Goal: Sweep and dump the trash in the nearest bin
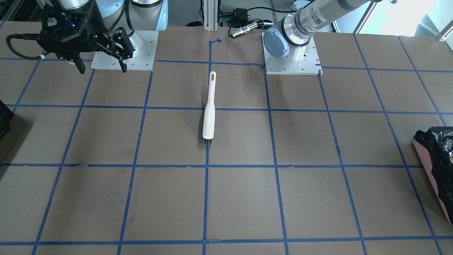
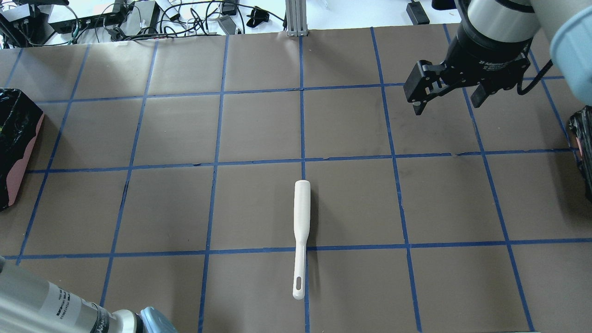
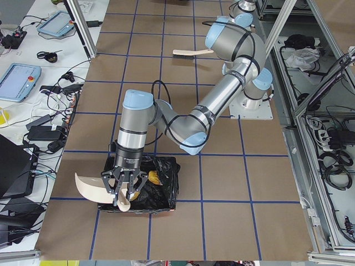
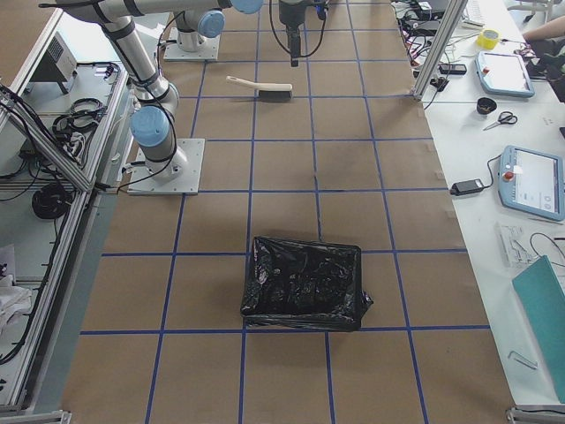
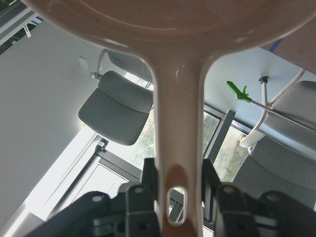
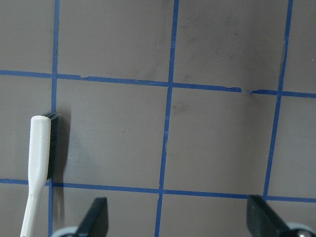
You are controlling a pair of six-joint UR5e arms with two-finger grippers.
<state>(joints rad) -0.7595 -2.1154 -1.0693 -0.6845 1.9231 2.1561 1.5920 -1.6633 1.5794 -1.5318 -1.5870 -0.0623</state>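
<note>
1. At the near end of the tabletop (image 3: 222, 183) in the exterior left view, on the robot's left, stands the bin (image 3: 171, 191). Its crinkly black lining is open upward, and the overhead view shows one pink side.
2. Directly over the bin, the left hand (image 3: 125, 195) is tilted well away from straight down with its fingers clamped on the handle of the cream dustpan (image 3: 89, 189). The left wrist view shows the slotted handle pinched between both fingers, with the pan widening out beyond them.
3. The dustpan hangs tipped above the bin, its pan curving out toward the operators' side.
4. One yellow piece of the trash (image 3: 154, 178) lies inside the bin on the black lining, just beside the left hand. The other pieces cannot be made out.
5. Farther along, near the middle of the tabletop, the white brush (image 1: 209, 111) lies flat along a blue tape line. Its dark bristles point toward the operators' side and the slotted end of its handle toward the robot. Neither hand touches it.
6. Beyond the brush, the right hand (image 2: 447, 102) hovers above the tabletop, fingers spread apart with nothing between them, well apart from the brush.
7. At the far end, on the robot's right, a black-bagged container (image 4: 256, 291) stands on the tabletop.
</note>
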